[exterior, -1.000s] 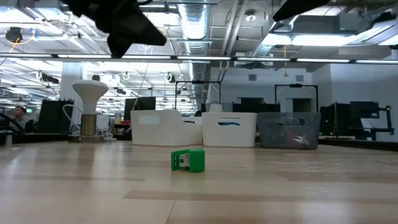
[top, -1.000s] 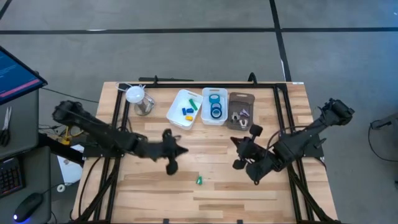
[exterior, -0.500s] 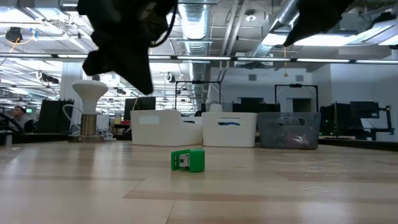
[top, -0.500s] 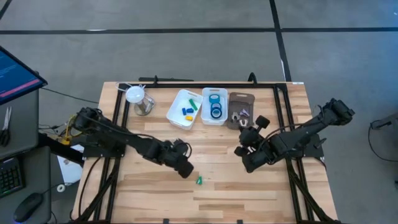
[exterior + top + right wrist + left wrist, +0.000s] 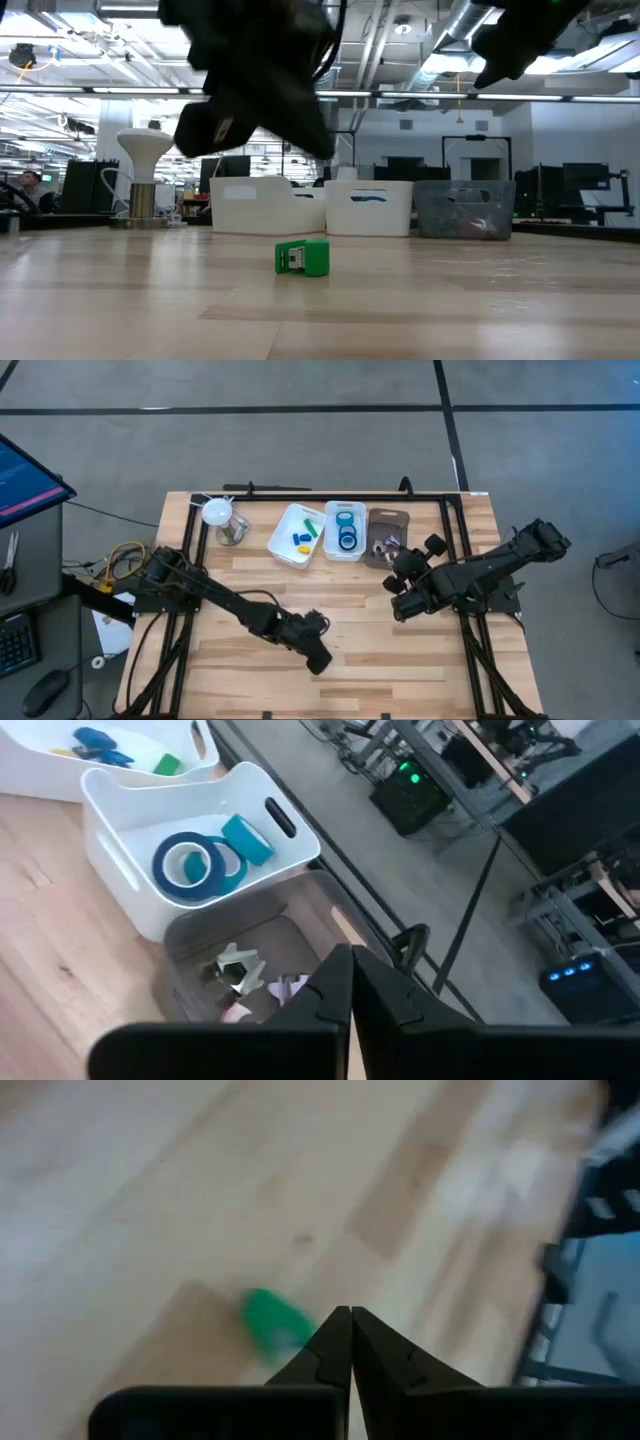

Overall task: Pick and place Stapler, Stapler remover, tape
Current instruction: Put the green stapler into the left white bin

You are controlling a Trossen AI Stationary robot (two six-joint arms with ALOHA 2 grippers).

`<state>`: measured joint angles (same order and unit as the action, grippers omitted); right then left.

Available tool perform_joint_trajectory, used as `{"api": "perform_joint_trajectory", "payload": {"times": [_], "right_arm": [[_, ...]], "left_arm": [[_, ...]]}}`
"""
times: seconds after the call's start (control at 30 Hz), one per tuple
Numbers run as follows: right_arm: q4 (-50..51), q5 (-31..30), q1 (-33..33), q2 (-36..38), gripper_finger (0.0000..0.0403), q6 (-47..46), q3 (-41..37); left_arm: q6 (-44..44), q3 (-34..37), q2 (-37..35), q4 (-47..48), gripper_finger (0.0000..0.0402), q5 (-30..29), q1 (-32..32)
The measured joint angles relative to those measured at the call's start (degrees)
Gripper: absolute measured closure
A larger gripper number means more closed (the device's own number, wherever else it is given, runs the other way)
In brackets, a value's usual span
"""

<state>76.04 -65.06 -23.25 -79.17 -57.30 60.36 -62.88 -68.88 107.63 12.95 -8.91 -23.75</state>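
Counts, overhead view.

Bins along the upper middle of the frame: 3 in a row. Two white bins, one grey bin.

Tape rolls, blue, in the middle white bin: 3 or so; they overlap, so the count is uncertain.

Small coloured pieces in the left white bin: 2 blue, 1 yellow, 1 green.

Small green block on the tabletop: 1.

Robot arms: 2. Left hand, right hand.

The wooden table carries three bins (side by side) and a green piece.
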Motion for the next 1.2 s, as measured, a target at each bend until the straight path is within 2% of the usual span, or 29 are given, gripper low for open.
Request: {"api": "perform_joint_trajectory", "payload": {"times": [0.1, 0.3, 0.4, 0.7, 0.87, 1.0, 1.2], "right_arm": [[-0.5, 0.0, 1.0, 0.0, 0.0403, 0.0, 0.0], [-2.8, 0.1, 1.7, 0.0, 0.0403, 0.2, 0.0], [-3.6, 0.3, 1.5, 0.0, 0.0403, 0.2, 0.0], [-7.8, 0.7, 1.5, 0.0, 0.0403, 0.5, 0.0], [-7.9, 0.7, 1.5, 0.0, 0.0403, 0.8, 0.0], [-7.8, 1.7, 1.5, 0.0, 0.0403, 1.6, 0.0], [-7.8, 2.2, 1.5, 0.0, 0.0403, 2.2, 0.0]], "left_arm": [[1.5, -2.4, 0.9, 0.1, 0.0399, -0.6, -0.9], [5.6, -2.8, 1.2, 2.5, 0.0399, -3.4, -2.1], [14.6, -2.8, 1.2, 2.4, 0.0399, -4.0, -2.9], [27.8, -2.8, 1.2, 2.5, 0.0399, -3.1, -3.6], [43.9, -2.8, 1.2, 2.5, 0.0399, -3.0, -3.6], [54.4, -2.8, 1.2, 2.4, 0.0396, 0.1, -3.3], [54.9, -2.8, 1.2, 2.3, 0.0396, 0.8, -2.1]]}}
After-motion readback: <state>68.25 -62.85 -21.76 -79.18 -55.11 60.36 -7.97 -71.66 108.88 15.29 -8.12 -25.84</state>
